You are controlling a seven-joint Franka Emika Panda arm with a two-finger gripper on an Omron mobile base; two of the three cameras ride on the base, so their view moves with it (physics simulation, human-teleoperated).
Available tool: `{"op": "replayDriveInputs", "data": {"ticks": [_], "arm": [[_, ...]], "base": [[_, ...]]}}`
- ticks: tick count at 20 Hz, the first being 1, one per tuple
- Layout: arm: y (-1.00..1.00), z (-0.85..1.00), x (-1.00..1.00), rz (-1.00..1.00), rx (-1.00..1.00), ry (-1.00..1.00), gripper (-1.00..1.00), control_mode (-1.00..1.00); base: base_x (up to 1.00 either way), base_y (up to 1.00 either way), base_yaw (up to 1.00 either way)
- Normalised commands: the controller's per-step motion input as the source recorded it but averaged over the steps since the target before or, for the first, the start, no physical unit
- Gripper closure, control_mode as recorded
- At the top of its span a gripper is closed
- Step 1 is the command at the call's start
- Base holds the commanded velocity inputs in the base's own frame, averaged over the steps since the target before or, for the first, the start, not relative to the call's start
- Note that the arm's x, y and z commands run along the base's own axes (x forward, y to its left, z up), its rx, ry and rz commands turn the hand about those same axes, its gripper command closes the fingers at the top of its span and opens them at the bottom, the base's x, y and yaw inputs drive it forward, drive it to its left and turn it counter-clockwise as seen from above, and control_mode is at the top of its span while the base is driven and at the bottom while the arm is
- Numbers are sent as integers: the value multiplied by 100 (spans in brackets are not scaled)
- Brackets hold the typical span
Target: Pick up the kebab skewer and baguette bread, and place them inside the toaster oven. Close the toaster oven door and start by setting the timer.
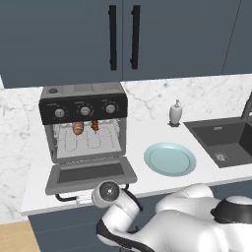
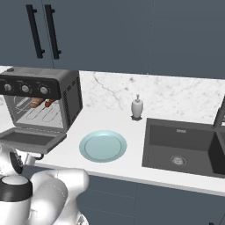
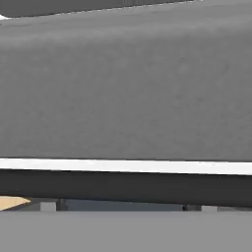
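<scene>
Left base view: we see the toaster oven (image 1: 83, 123) on the marble counter (image 1: 142, 132) with the toaster oven door (image 1: 90, 173) dropped open and lying nearly flat toward us. Both foods are already in on the wire rack: the baguette bread (image 1: 78, 128) at the left and the kebab skewer (image 1: 95, 126) just beside it on the right. The arm is folded low in front of the counter edge, its wrist close under the door's front lip, near the black bar handle (image 1: 66, 198). A teal plate (image 1: 170, 159) sits to the right, with a soap dispenser (image 1: 175, 112) behind it and the sink (image 1: 226, 140) further right.

We judge the step in hand to be closing the door. To do it well, we should catch the door from beneath at its handle edge and push up along the hinge's arc rather than straight in, so the oven is not shoved back.

Right base view: the oven (image 2: 44, 101) stands at the far left, with the door (image 2: 30, 139) open and the loaf (image 2: 37, 102) and skewer (image 2: 49, 103) on the rack. The wrist sits low, beneath the door's outer edge.

Hand view: a broad grey surface very close ahead, which we take to be the door's underside (image 3: 126, 88), with a pale strip and a dark bar below it. We cannot make out the fingertips, so we cannot tell how wide the gripper stands or whether it touches anything.
</scene>
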Motion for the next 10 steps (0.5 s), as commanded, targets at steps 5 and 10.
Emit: {"op": "replayDriveInputs", "data": {"ticks": [5,10], "arm": [[0,70,56,0,2,-6,-100,-100],[-1,56,69,1,1,-2,-100,-100]], "base": [[0,0,0],[0,0,0]]}}
